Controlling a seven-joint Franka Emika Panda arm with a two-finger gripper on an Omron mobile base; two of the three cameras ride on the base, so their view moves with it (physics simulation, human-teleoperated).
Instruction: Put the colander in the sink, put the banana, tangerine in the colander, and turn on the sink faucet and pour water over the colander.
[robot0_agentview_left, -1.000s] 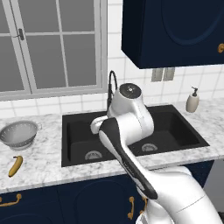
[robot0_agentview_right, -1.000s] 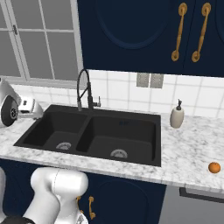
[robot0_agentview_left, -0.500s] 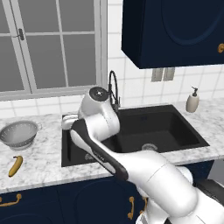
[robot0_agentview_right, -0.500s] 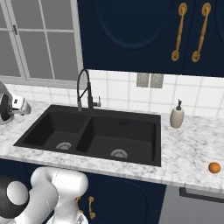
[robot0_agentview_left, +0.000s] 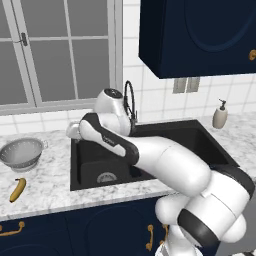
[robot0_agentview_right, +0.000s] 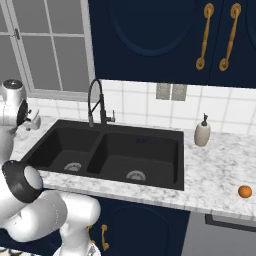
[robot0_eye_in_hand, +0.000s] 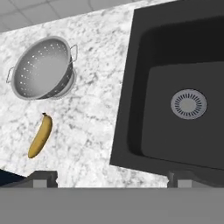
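Since half a second ago the arm has swung further left, toward the left edge of the sink (robot0_agentview_left: 150, 145). The gripper (robot0_eye_in_hand: 111, 177) is wide open and holds nothing. The colander (robot0_eye_in_hand: 43, 68) stands on the counter (robot0_eye_in_hand: 96, 109) beyond the left fingertip, with the banana (robot0_eye_in_hand: 40, 136) just beside it.

Both base views are looking forward and down at the sink (robot0_agentview_left: 150, 150), the left one from its left, the right one from its right (robot0_agentview_right: 115, 150). The hand view is looking straight down, closer, over the sink's (robot0_eye_in_hand: 175, 87) left edge.
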